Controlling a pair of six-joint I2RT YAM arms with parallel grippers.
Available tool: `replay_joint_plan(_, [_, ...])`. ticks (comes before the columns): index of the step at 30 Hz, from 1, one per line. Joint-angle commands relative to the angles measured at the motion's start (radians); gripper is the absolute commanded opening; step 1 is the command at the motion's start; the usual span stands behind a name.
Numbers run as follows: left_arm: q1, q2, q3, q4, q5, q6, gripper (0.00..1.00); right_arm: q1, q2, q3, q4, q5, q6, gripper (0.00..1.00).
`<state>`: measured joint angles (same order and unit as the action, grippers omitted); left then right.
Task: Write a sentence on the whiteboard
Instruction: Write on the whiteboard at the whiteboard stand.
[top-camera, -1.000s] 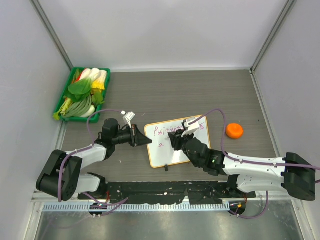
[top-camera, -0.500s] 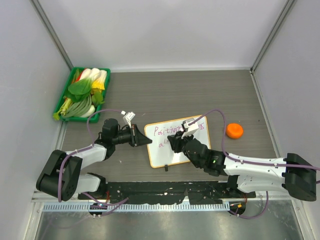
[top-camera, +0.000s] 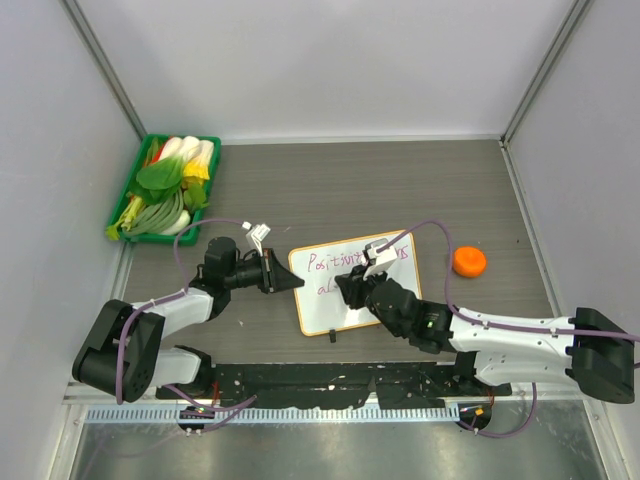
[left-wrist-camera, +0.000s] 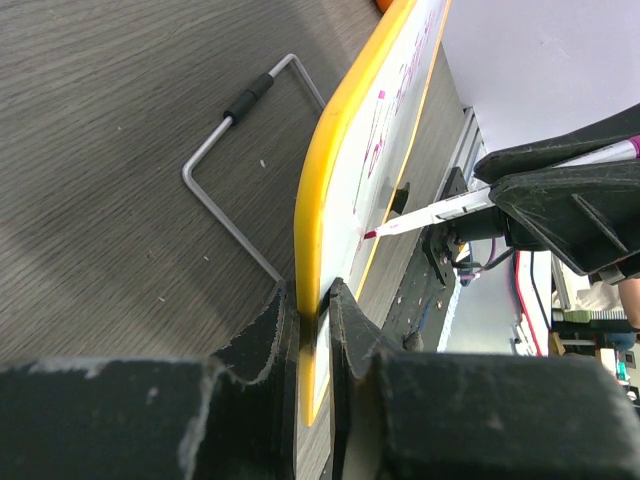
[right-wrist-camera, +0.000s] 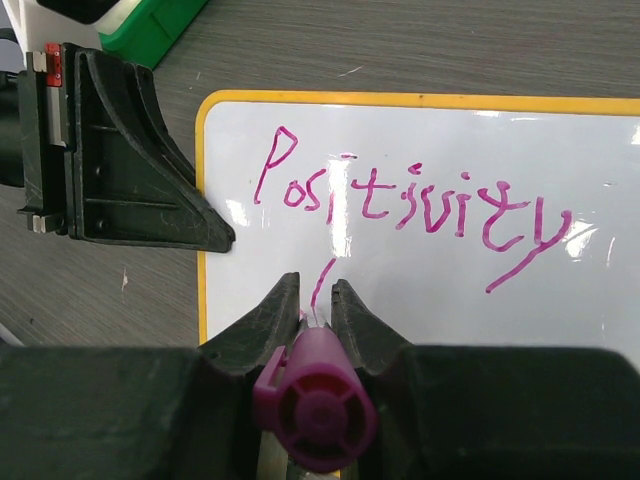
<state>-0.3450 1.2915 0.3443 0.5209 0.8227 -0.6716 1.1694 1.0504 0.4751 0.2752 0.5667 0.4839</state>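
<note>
Top view: the whiteboard (top-camera: 325, 312) sits mid-table between the arms, with the sentence (top-camera: 330, 265) into its second line. Left wrist: the left gripper (left-wrist-camera: 312, 300) pinches the board's edge (steadying it, I judge). Right wrist: the right gripper (right-wrist-camera: 315, 295) clamps the marker (right-wrist-camera: 315, 405), tip on the board; the last letters seem left to write.

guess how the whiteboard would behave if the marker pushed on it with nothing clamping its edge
Probably stiff: the whiteboard edge runs straight though the left gripper pinches only one side. Likely light and apt to slide on the table, being so thin. Its glossy face shows glare, so the marker tip would likely skid rather than catch.
</note>
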Motion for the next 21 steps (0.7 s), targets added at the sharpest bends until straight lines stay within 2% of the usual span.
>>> replay_joint_plan(1, [0.000, 0.017, 0.001, -0.065, -0.097, 0.072, 0.00, -0.001, -0.026, -0.001, -0.021, 0.051, -0.021, 0.01])
replay_joint_plan(21, [-0.002, 0.015, 0.001, -0.068, -0.097, 0.072, 0.00, -0.002, -0.061, 0.069, 0.025, 0.133, -0.108, 0.00])
